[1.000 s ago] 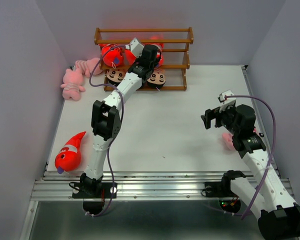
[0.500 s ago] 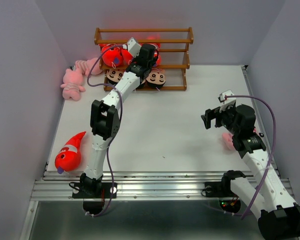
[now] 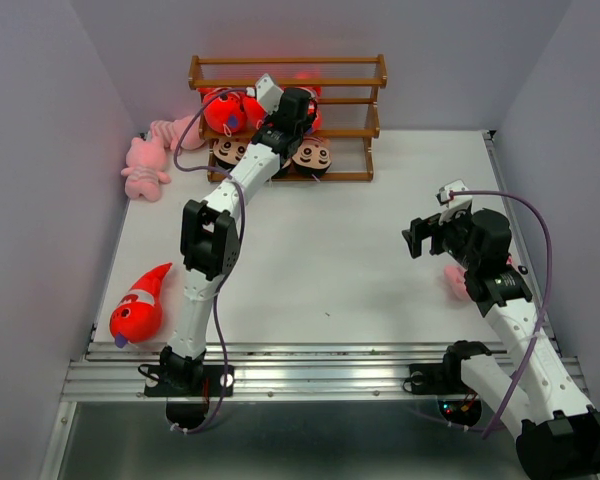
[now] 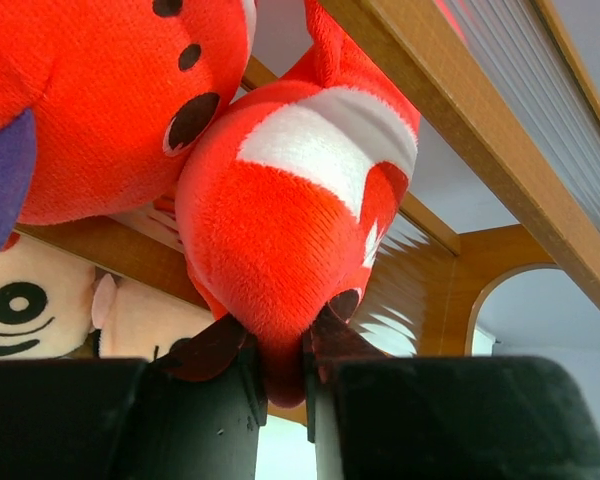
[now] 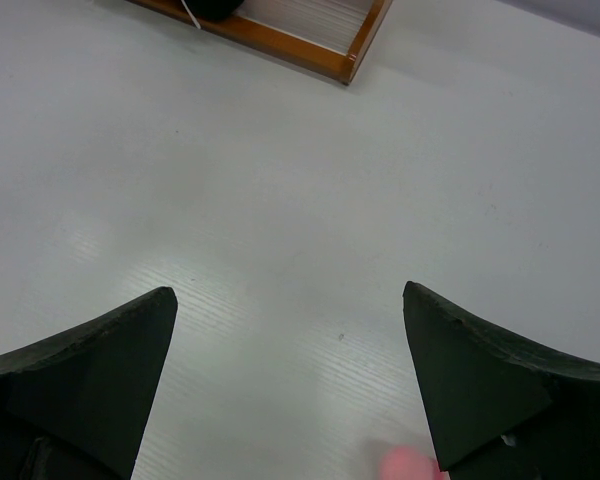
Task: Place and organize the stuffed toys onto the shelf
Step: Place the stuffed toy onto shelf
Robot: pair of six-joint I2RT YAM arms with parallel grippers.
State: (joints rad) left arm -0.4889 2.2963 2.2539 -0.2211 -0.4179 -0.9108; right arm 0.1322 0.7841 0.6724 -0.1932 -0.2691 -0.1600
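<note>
L end effector (image 4: 280,345), fish (image 4: 290,200) farther back

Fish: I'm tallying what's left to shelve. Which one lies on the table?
The fish at the near-left corner of the table, lying alone; the others are on the shelf, one in the left hand.

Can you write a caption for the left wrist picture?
The left gripper pinches an orange fish toy at the wooden shelf, beside another fish.

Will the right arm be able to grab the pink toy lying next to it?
Probably yes. The right gripper is open and empty, and the pink toy lies on the table beside that arm, partly hidden under it. Nothing stands between them, but the arm would need to pull back first.
</note>
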